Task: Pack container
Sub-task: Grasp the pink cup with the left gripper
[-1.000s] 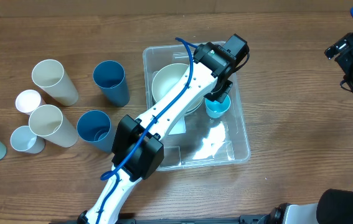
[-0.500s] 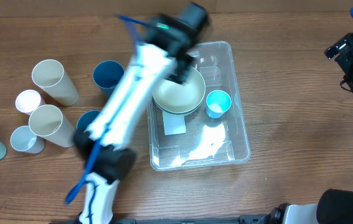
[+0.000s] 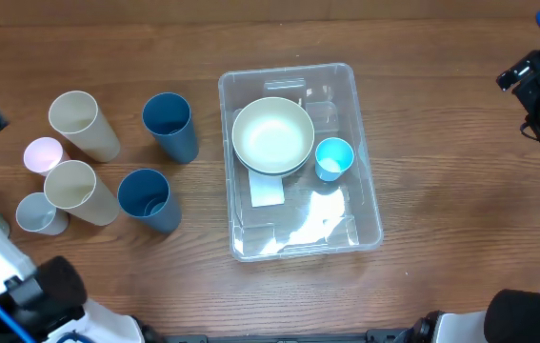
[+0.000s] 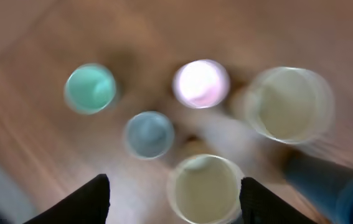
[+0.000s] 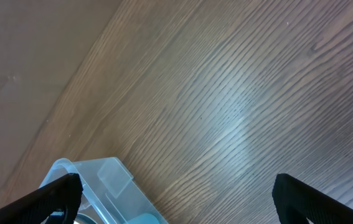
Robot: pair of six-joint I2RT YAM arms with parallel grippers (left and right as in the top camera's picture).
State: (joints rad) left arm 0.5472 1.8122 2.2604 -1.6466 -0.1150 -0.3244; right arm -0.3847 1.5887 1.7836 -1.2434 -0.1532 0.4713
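CHANGE: left gripper (image 4: 173, 193) dropped small blue cup (image 3: 333, 158) into container (image 3: 331, 221), swung to table's left edge over loose cups (image 3: 79, 189), fingers apart, empty | CONTAINER: table centre, 1 bowl (image 3: 272, 135) + 1 cup | RIGHT: right gripper (image 5: 176, 193) spread wide, empty, right edge | NEXT: likely another cup

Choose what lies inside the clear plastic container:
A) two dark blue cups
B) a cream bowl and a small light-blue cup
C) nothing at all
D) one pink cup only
B: the overhead view shows the cream bowl and the small light-blue cup side by side inside the container.
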